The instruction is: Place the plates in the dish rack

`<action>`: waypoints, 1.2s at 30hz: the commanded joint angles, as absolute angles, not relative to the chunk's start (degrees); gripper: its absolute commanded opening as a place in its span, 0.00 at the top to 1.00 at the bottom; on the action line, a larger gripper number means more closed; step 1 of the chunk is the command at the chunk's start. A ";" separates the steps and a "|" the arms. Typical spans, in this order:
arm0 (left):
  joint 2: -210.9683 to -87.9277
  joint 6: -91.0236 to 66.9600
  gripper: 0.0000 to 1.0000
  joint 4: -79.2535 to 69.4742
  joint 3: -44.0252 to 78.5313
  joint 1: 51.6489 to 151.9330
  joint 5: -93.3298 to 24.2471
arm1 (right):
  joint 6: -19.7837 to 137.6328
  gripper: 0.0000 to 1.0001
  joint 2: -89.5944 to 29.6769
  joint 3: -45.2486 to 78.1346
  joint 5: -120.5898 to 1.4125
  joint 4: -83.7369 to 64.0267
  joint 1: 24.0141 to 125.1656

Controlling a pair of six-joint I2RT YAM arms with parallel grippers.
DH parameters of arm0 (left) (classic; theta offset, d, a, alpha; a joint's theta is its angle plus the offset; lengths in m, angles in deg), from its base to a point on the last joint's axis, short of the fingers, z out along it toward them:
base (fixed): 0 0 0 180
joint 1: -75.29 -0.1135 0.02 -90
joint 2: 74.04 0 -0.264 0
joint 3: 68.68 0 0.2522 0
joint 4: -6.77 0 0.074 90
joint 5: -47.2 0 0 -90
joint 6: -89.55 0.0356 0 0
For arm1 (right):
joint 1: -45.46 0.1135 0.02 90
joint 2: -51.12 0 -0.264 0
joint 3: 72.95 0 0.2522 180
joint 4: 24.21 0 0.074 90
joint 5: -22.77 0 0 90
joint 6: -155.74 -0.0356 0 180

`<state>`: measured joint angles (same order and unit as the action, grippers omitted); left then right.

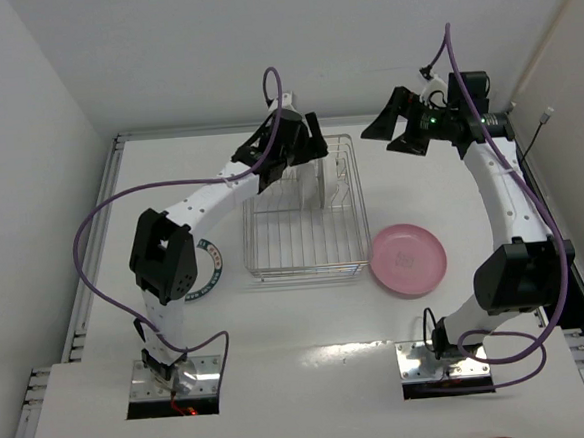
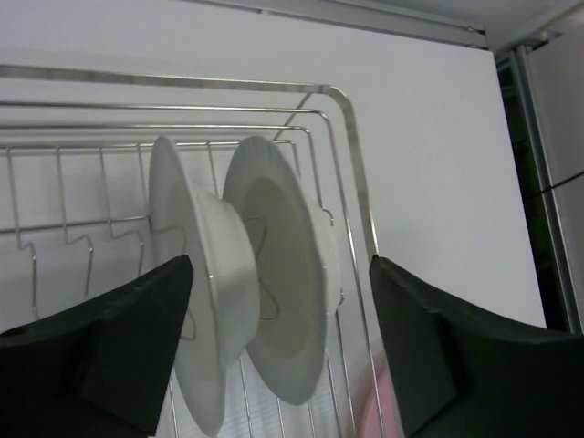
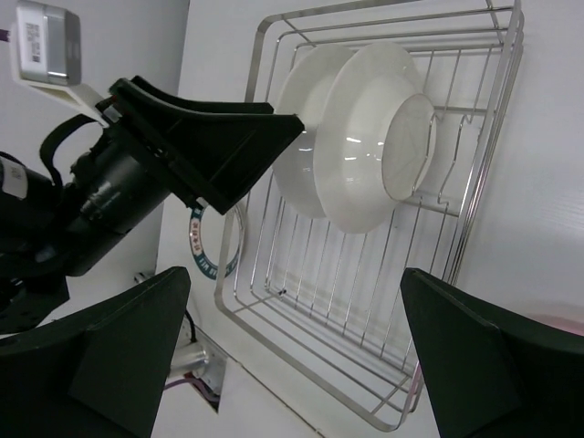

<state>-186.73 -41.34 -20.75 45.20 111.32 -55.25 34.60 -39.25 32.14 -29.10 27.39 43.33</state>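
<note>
The lettered-rim plate (image 1: pixel 211 268) lies flat, near left of the dish rack (image 1: pixel 304 248); the pink plate (image 1: pixel 407 259) lies flat on its right. Two white plates (image 1: pixel 321 182) stand upright in its far slots, beyond the spread jaws of the left gripper (image 1: pixel 296 157). Far right, the right gripper (image 1: pixel 395 137) hangs agape, empty.

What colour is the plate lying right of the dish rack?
The plate is pink; clearest in top external view.
</note>
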 commanded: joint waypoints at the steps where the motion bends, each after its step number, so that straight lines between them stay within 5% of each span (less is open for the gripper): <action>1: -185.32 -40.27 0.20 -17.89 48.18 111.77 -50.27 | 35.50 0.00 -36.86 31.69 -28.82 26.46 43.00; 6: -181.54 -36.67 0.10 -17.89 46.08 111.77 -50.27 | 36.74 0.00 -36.86 33.88 -33.56 29.79 43.00; 16: -168.45 -25.51 0.07 -20.43 41.86 111.77 -59.38 | 37.19 0.00 -33.60 30.39 -48.68 37.01 41.78; 20: -157.65 -23.04 0.00 -21.50 30.10 111.24 -73.01 | 34.11 0.00 -34.22 21.95 -32.74 31.16 38.70; 26: -149.89 -34.45 0.00 -40.24 20.50 104.48 -80.94 | 34.27 0.00 -30.88 19.03 -30.58 28.57 37.99; 36: -153.58 -45.54 0.00 -45.58 4.68 98.41 -66.11 | 33.75 0.00 -30.88 17.36 -27.33 27.43 37.99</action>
<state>-153.35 -41.38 -43.99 6.23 98.93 -71.97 34.19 -32.58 17.17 -30.11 30.02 38.00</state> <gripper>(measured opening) 1.000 1.001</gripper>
